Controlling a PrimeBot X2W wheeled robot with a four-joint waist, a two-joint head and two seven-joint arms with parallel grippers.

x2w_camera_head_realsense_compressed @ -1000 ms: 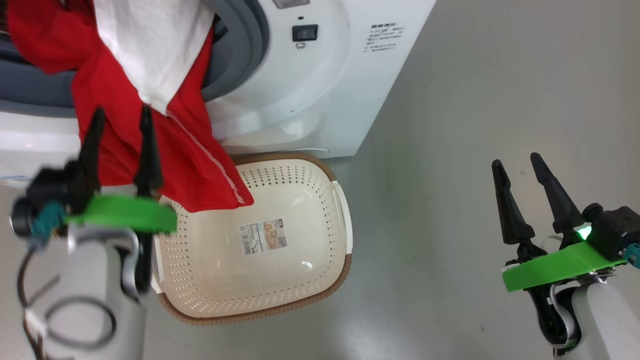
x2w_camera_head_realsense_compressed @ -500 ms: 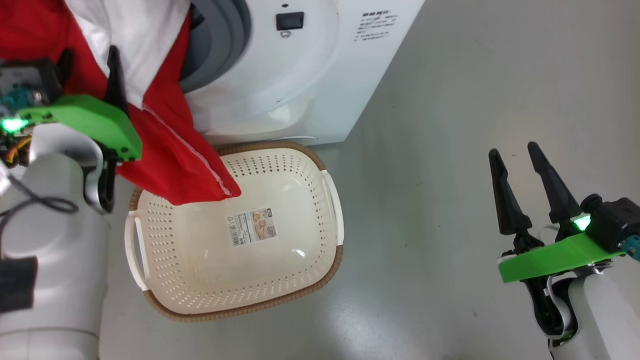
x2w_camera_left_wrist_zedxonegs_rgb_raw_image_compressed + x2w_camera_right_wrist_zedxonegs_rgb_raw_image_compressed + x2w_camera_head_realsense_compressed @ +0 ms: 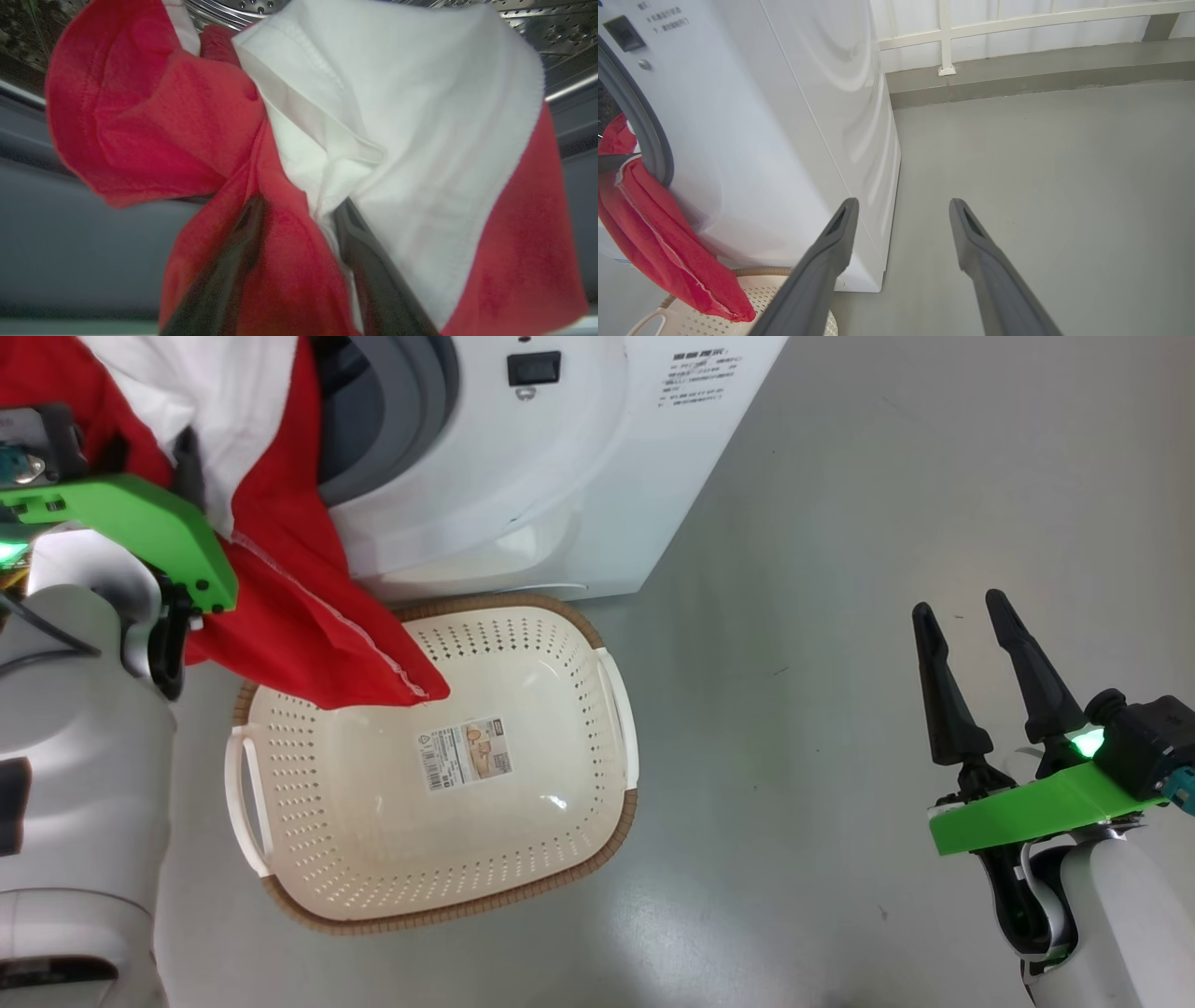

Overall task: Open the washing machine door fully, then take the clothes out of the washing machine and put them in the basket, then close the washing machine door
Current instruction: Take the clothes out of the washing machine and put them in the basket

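Left jaws deeper into bright red, white-lined clothes (image 3: 291,609), parted astride them; right jaws parted, empty.

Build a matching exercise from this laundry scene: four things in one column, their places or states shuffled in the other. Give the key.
Things
1. clothes
2. basket
3. left hand
4. right hand

Places or states
A. open above bare floor, holding nothing
B. on the floor in front of the washing machine, sticker on its bottom
C. hanging out of the machine's opening, lower end over the basket
D. fingers on either side of red and white fabric

Pairs: 1-C, 2-B, 3-D, 4-A
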